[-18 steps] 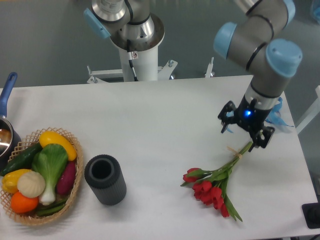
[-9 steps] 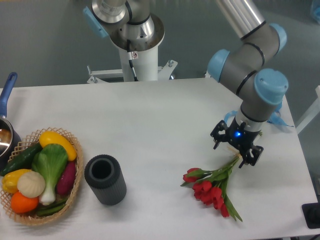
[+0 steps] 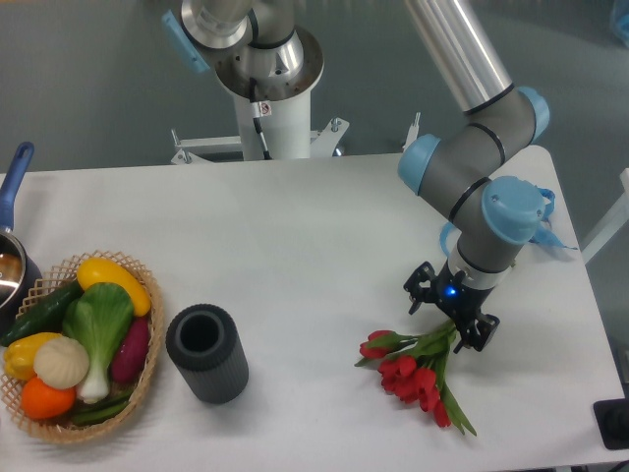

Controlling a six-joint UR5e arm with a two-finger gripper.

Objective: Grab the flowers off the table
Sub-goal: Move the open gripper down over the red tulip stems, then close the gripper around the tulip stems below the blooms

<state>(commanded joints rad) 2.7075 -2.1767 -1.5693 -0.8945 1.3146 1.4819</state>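
The flowers (image 3: 411,370), red tulips with green leaves and stems, lie on the white table (image 3: 295,246) at the front right, blooms toward the lower left. My gripper (image 3: 447,316) is low over the stem end and hides the upper stems and the band. Its two fingers stand apart, one on each side of the stems, so it is open. I cannot tell whether the fingers touch the stems.
A dark grey cylinder (image 3: 206,352) stands upright at the front middle. A wicker basket (image 3: 145,369) of toy vegetables sits at the front left, with a pot (image 3: 12,270) behind it. Curly blue ribbons (image 3: 546,234) lie at the right edge behind the arm.
My gripper has moved down and to the left along the stems, from their far tip to a spot over the stems near the leaves. The flowers have not moved.
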